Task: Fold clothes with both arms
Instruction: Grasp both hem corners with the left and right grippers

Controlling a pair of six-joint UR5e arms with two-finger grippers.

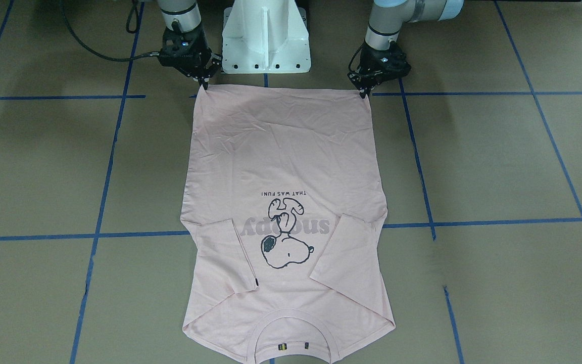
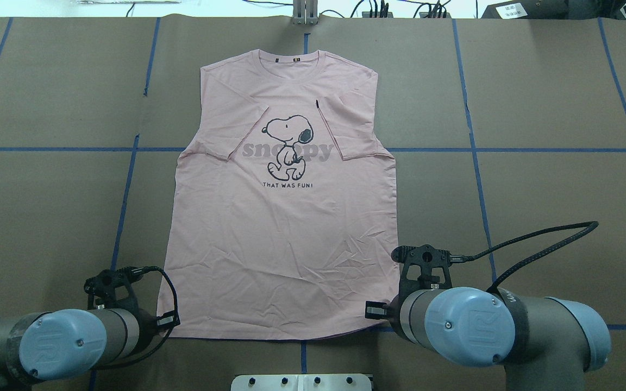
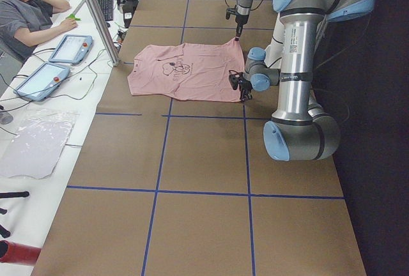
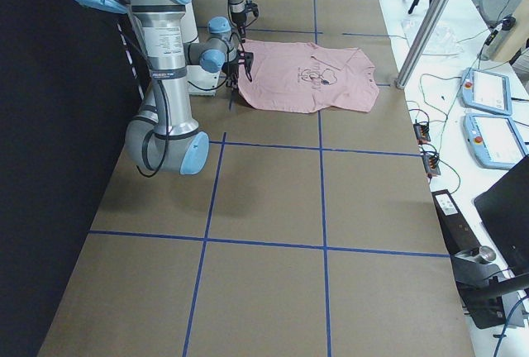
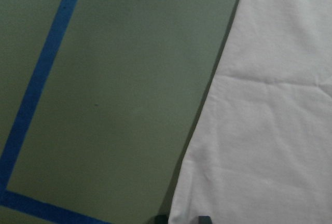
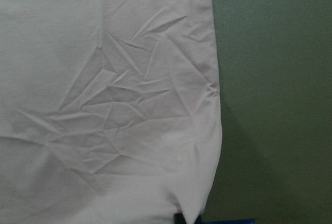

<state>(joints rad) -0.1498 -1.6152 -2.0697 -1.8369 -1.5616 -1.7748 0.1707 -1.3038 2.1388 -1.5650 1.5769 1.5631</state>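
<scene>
The T-shirt point(image 1: 286, 151) lies flat, hem at the tabletop's point(image 1: 473, 162) robot-side edge. The left gripper point(image 1: 363, 92) is closing on a hem corner and the right gripper pinches the other.

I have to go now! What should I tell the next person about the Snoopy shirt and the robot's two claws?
Left gripper: closing on one bottom hem corner of the T-shirt, low over the table.
Right gripper: shut on the other hem corner.
T-shirt: lying flat, print up, collar on the side far from the robot.
Done: both sleeves are folded in over the front.
Left: probably lift the hem and carry it toward the collar, then make any last fold.
</scene>
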